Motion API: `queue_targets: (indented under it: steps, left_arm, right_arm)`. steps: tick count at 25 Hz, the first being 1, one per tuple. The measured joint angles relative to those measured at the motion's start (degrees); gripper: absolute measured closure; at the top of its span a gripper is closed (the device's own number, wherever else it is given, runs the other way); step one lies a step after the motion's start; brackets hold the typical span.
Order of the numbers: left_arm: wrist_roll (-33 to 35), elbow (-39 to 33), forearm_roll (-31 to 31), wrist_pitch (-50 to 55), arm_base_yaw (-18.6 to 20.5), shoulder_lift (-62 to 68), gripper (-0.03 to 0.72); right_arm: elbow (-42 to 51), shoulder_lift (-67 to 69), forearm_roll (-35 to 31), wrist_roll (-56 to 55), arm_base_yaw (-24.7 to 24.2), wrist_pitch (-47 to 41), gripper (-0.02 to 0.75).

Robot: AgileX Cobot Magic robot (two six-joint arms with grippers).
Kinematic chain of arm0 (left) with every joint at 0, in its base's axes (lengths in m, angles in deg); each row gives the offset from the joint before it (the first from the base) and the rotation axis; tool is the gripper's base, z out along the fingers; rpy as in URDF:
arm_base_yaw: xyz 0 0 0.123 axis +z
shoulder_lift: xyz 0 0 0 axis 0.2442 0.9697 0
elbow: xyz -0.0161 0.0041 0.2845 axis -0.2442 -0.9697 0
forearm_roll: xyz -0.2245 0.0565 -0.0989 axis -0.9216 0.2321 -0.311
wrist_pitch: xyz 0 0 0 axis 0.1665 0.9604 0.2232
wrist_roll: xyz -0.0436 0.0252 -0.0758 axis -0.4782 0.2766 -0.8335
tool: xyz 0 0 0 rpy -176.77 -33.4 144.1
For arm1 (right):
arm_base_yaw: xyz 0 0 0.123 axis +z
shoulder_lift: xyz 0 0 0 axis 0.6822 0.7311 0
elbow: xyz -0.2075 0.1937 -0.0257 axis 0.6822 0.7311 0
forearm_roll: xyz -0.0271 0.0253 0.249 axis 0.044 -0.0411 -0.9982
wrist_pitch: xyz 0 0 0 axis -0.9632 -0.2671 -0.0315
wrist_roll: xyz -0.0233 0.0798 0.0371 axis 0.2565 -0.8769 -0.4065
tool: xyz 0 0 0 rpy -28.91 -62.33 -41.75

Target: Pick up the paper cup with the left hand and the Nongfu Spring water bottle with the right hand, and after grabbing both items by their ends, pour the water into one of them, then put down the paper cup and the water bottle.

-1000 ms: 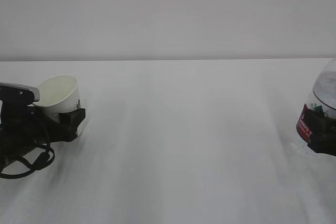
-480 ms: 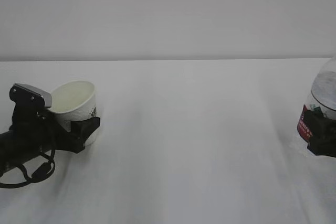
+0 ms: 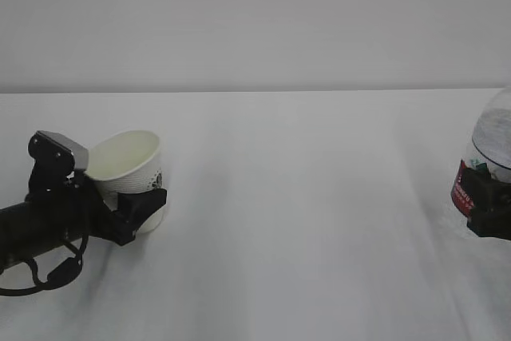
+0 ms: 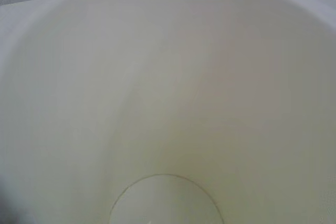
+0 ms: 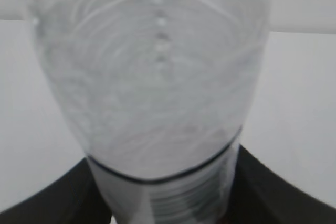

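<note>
Left hand (image 3: pixel 137 207) clamps tilted paper cup (image 3: pixel 128 167) between its fingers; right hand (image 3: pixel 489 205) clamps Nongfu Spring water bottle (image 3: pixel 489 157) at label.

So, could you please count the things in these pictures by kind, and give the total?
Paper cup: 1
Water bottle: 1
Robot grippers: 2, the left gripper around the cup and the right gripper around the bottle
Table: 1
Total: 5
</note>
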Motion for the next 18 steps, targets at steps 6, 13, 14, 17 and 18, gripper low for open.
queue_targets:
  steps: [6, 13, 14, 17, 18]
  left_arm:
    - [-0.32, 1.78, 2.27, 0.0, -2.98, 0.0, 0.139]
    - [-1.32, 5.11, 2.36, 0.1, -9.84, 0.1, 0.139]
    - [-1.44, 5.62, 2.36, 0.1, -10.77, 0.1, 0.139]
    - [-3.48, 7.63, 2.39, 0.1, -13.3, 0.1, 0.139]
    - [-4.25, 8.36, 2.49, 0.1, -14.2, 0.1, 0.139]
  right_arm:
    - [0.74, 0.0, 0.11, -0.21, 0.0, 0.0, 0.32]
    - [1.52, -0.16, 0.11, -0.42, 0.0, 0.0, 0.32]
    - [1.52, -0.16, 0.11, -0.41, 0.0, 0.0, 0.32]
    - [1.61, -0.25, 0.11, -0.41, 0.0, 0.0, 0.32]
    - [1.61, -0.25, 0.11, -0.43, 0.0, 0.0, 0.32]
